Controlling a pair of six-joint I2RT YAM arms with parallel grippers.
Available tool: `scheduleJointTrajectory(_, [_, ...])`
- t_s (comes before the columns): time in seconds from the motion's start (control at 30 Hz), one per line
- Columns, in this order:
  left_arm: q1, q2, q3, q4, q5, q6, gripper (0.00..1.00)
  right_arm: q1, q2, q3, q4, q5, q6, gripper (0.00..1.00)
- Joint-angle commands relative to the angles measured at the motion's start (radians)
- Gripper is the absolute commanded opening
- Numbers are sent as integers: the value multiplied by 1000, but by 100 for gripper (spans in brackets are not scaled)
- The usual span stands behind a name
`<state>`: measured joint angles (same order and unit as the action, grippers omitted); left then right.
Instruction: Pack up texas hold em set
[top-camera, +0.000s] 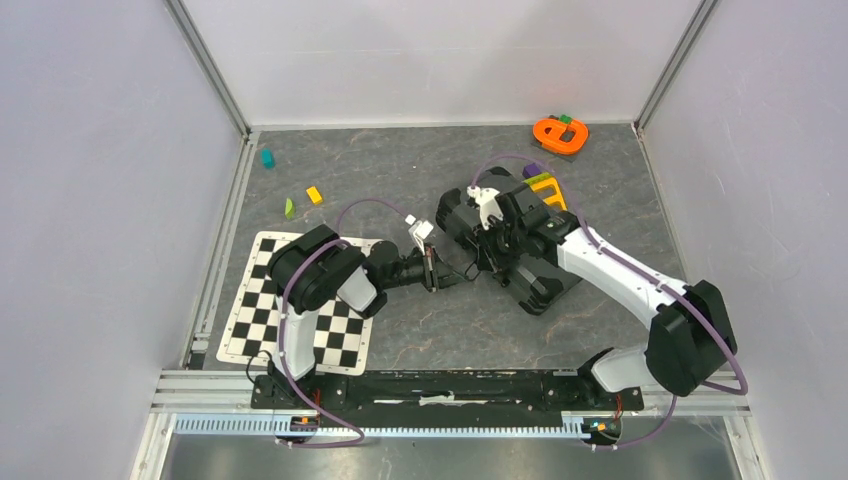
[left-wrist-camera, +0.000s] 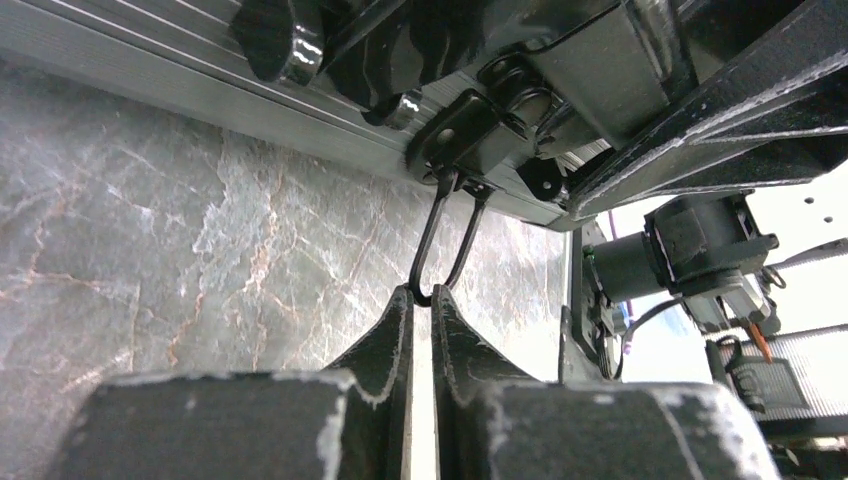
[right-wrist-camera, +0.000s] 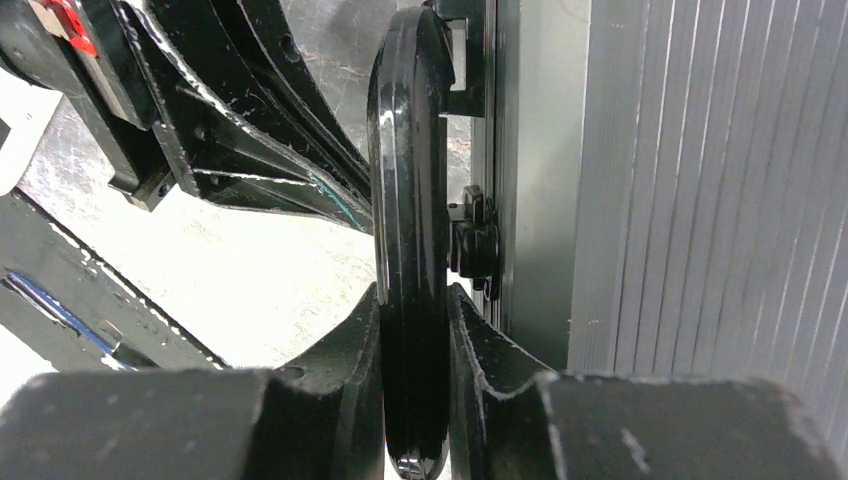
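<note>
The black briefcase (top-camera: 545, 288) of the texas hold em set lies closed right of centre. My right gripper (top-camera: 500, 240) is over it, shut on the glossy black handle (right-wrist-camera: 408, 180), which runs between its fingers (right-wrist-camera: 412, 300) beside the ribbed case wall (right-wrist-camera: 700, 200). My left gripper (top-camera: 447, 275) reaches in from the left at the case's near-left edge. Its fingers (left-wrist-camera: 421, 293) are pinched on the thin black wire loop (left-wrist-camera: 440, 240) of a latch (left-wrist-camera: 470, 130) on the case (left-wrist-camera: 620, 60). Chips, cards and dice are out of view.
A black-white checkered mat (top-camera: 250, 320) lies under the left arm. An orange toy (top-camera: 560, 133) sits at the back right. Small yellow (top-camera: 314, 195), green (top-camera: 289, 208) and teal (top-camera: 267, 158) blocks are at the back left. A yellow and purple object (top-camera: 543, 182) sits behind the case.
</note>
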<state>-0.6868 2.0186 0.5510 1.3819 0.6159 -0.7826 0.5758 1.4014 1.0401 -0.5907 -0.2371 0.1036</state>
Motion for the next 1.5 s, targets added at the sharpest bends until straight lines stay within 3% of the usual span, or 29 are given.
scheduleJointTrajectory(0.0, [-32, -41, 41, 174, 36, -26, 16, 17, -44, -44, 197, -136, 121, 0])
scheduleJointTrajectory(0.13, [-46, -19, 60, 174, 35, -25, 41, 30, -50, -75, 225, -120, 135, 2])
scheduleJointTrajectory(0.23, [-51, -15, 56, 174, 36, -14, 48, 35, -57, -98, 240, -110, 145, 7])
scheduleJointTrajectory(0.37, [-61, 22, 69, 174, 44, -12, 42, 39, -56, -106, 245, -102, 151, 8])
scheduleJointTrajectory(0.5, [-68, 36, 72, 174, 38, 2, 37, 41, -90, -91, 236, -95, 159, 26])
scheduleJointTrajectory(0.63, [-68, 43, 81, 174, 37, 2, 29, 53, -127, -28, 148, 15, 135, 28])
scheduleJointTrajectory(0.73, [-68, 52, 96, 174, 40, -9, 29, 110, -116, 30, 64, 109, 94, 35])
scheduleJointTrajectory(0.83, [-68, 59, 107, 174, 40, -14, 29, 216, -100, 85, -5, 230, 84, 49])
scheduleJointTrajectory(0.97, [-69, 80, 124, 174, 44, -26, 29, 265, -86, 99, -33, 341, 89, 51])
scheduleJointTrajectory(1.07, [-69, 87, 122, 174, 40, -23, 29, 285, -91, 107, -42, 340, 76, 53])
scheduleJointTrajectory(1.17, [-69, 79, 117, 174, 36, -22, 29, 302, -110, 126, -68, 427, 59, 98])
scheduleJointTrajectory(1.3, [-69, 73, 122, 174, 36, -29, 29, 302, -107, 108, -114, 635, 2, 98])
scheduleJointTrajectory(1.47, [-69, 68, 124, 174, 37, -32, 29, 302, -92, -4, -69, 551, -50, 98])
